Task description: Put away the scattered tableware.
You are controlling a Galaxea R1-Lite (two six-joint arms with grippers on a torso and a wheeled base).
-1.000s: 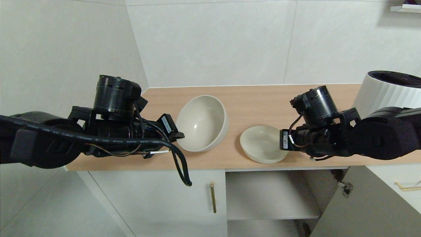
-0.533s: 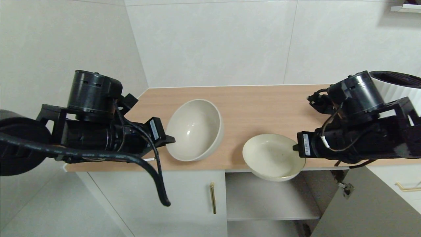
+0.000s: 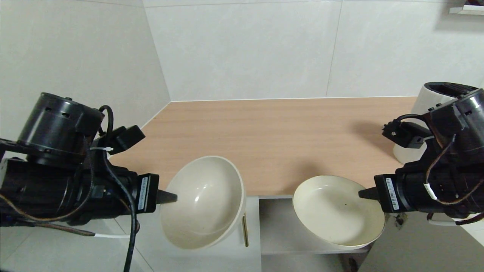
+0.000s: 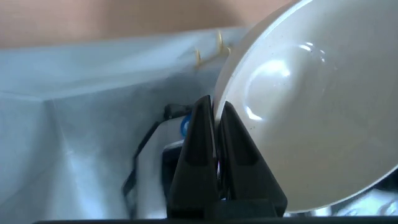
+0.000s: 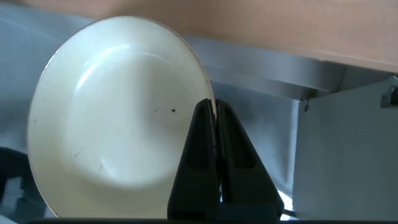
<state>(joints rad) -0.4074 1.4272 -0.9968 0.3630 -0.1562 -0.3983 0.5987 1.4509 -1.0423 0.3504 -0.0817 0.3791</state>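
A wooden countertop (image 3: 272,128) runs between pale tiled walls (image 3: 245,49), its left end in the corner of the room; a white ribbed container (image 3: 422,104) with a dark rim stands at the countertop's right end, set out from the back wall; beneath the front edge, a white cabinet door (image 3: 211,260) carries an upright gold handle (image 3: 244,230); just beside it an open compartment shows a pale shelf (image 3: 280,236); a small ledge (image 3: 467,8) juts from the wall high at the right.
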